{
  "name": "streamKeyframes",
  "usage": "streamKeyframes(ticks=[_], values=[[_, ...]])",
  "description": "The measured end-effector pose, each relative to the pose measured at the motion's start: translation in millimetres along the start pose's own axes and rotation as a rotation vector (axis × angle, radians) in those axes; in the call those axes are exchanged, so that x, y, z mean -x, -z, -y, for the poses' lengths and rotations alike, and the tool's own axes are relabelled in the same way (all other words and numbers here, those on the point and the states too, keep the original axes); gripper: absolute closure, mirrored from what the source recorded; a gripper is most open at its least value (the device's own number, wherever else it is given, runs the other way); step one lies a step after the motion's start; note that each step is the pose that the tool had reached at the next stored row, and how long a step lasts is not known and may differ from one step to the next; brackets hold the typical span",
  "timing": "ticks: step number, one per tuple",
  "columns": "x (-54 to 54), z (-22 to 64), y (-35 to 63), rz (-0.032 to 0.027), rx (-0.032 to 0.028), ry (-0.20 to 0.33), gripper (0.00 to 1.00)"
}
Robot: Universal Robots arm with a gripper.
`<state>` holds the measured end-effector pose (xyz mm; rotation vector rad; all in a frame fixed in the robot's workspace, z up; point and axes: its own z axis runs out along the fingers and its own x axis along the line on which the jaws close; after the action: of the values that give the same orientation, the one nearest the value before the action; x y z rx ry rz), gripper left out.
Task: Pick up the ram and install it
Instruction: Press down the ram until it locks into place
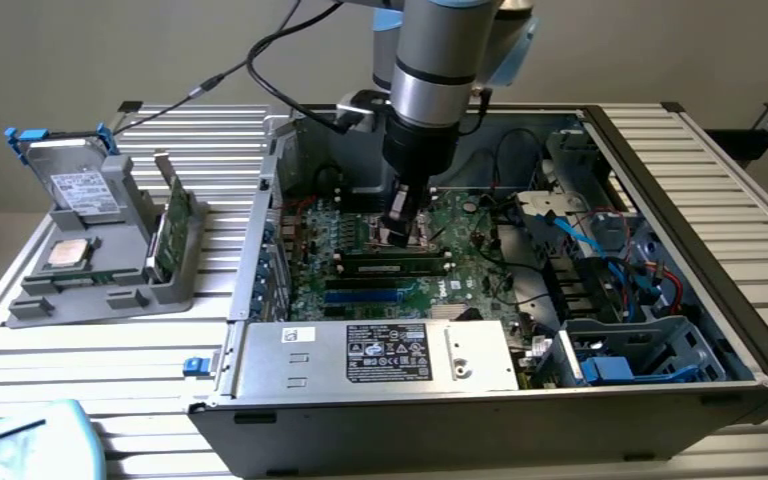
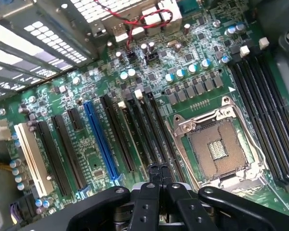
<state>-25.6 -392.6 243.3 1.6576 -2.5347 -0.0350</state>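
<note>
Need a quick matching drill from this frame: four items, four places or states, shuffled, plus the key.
1. ram
2. end effector
3. processor socket
4. drive

A. empty, on the motherboard
B. shut, low over the board inside the case
C. standing on edge in the grey holder, outside the case
D. propped at the holder's far end, white label showing

Pairs: 1-C, 2-B, 3-A, 4-D

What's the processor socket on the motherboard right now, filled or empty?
Empty. In the wrist view the processor socket shows its bare contact field inside the metal frame, with no chip seated in it.
</note>
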Motion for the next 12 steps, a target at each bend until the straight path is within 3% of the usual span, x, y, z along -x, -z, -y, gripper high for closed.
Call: streamKeyframes(ticks=[12], values=[[0.2,0.3,-2.9,0.0169,0.0060,-0.168,0.89]])
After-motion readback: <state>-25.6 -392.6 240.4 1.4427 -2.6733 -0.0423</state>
